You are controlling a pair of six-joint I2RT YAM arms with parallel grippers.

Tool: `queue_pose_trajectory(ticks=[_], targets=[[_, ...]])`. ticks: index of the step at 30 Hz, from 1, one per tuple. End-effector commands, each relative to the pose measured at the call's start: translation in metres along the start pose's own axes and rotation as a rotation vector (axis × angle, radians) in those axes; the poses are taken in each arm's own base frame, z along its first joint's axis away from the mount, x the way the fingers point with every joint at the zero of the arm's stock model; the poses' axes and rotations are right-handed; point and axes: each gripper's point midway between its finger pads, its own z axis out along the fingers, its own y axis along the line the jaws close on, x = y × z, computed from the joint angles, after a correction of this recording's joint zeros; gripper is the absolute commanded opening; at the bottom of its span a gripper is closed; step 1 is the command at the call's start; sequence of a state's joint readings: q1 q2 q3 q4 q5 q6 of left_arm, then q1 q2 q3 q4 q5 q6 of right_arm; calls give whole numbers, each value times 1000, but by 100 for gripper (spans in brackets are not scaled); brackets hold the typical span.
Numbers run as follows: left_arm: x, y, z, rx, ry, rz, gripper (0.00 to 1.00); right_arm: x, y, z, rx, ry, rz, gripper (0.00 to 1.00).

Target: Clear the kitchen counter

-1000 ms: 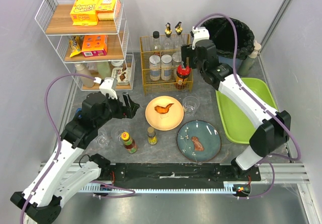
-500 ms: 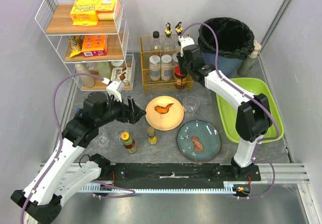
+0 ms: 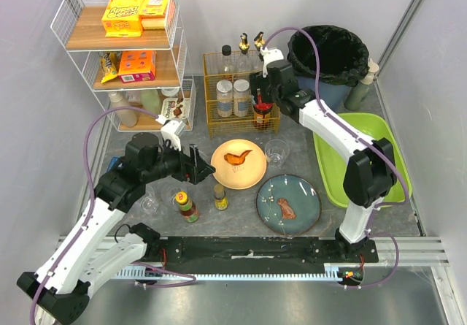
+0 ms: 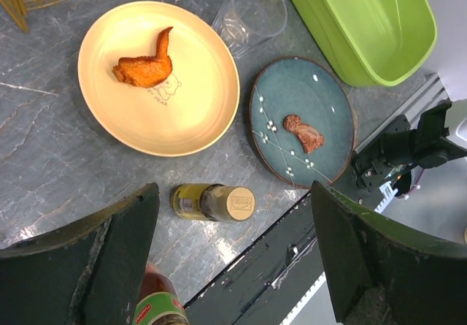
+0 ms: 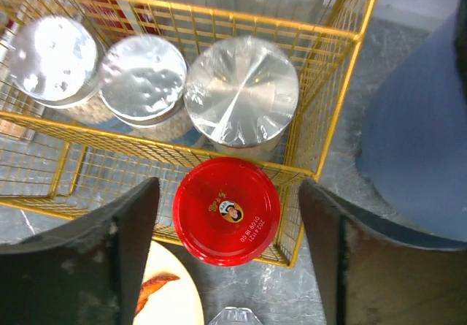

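The kitchen counter [image 3: 299,153] carries a yellow plate [image 3: 238,163] with a chicken wing, a blue plate [image 3: 288,204], a clear cup [image 3: 276,151], a sauce bottle [image 3: 186,204] and a spice jar [image 3: 220,196]. My left gripper [image 3: 201,166] hovers open just left of the yellow plate, with the spice jar [image 4: 215,202] standing below between its fingers and nothing held. My right gripper [image 5: 228,259] stands open over a red-lidded jar [image 5: 226,212] in the yellow wire basket [image 5: 332,113], a gap on each side of the lid.
A lime-green tray [image 3: 361,157] lies at the right and a black-lined bin [image 3: 328,55] stands behind it. The white wire rack [image 3: 124,55] stands at the back left. Silver-lidded jars [image 5: 241,95] fill the basket. A small glass [image 3: 149,202] stands by the left arm.
My left gripper has moved right, toward the yellow plate. My right arm has folded inward and its gripper has shifted left and down over the red-lidded jar, which now sits in the basket.
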State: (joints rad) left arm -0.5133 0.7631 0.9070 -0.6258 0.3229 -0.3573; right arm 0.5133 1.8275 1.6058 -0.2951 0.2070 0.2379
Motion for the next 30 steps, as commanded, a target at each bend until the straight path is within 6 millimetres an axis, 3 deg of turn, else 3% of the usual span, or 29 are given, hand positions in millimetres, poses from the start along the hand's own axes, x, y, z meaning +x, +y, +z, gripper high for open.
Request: queue_pose_trajectory(ticks=[1,4,6,9,12,16,18,20,24,27,30], targets=[[7,-1,6,18,7,29,90,-98,1,-66,-50,-249,53,91],[7,17,4,-91,-6,-8,89,-103,11,-90,-129,-273,47,96],[7,31,-3,-190,-3,-36,88,-93,13,-103,-162,-253,38,96],[11,43,-21,-306,30,-78,87,-68,10,-120,-179,-213,33,96],[21,42,-37,-345,81,-125,88,-38,9,-132,-197,-168,32,97],[40,42,-53,-371,148,-166,88,8,26,-145,-325,-79,77,97],[54,41,-55,-358,196,-169,88,20,32,-153,-366,-60,101,97],[69,41,-56,-351,254,-180,88,24,33,-160,-381,-67,114,97],[98,43,-49,-317,369,-181,84,3,33,-190,-421,-156,84,98],[106,47,-48,-332,403,-176,82,-16,31,-215,-443,-234,66,98],[106,46,-48,-330,408,-184,78,-21,29,-225,-444,-264,50,98]])
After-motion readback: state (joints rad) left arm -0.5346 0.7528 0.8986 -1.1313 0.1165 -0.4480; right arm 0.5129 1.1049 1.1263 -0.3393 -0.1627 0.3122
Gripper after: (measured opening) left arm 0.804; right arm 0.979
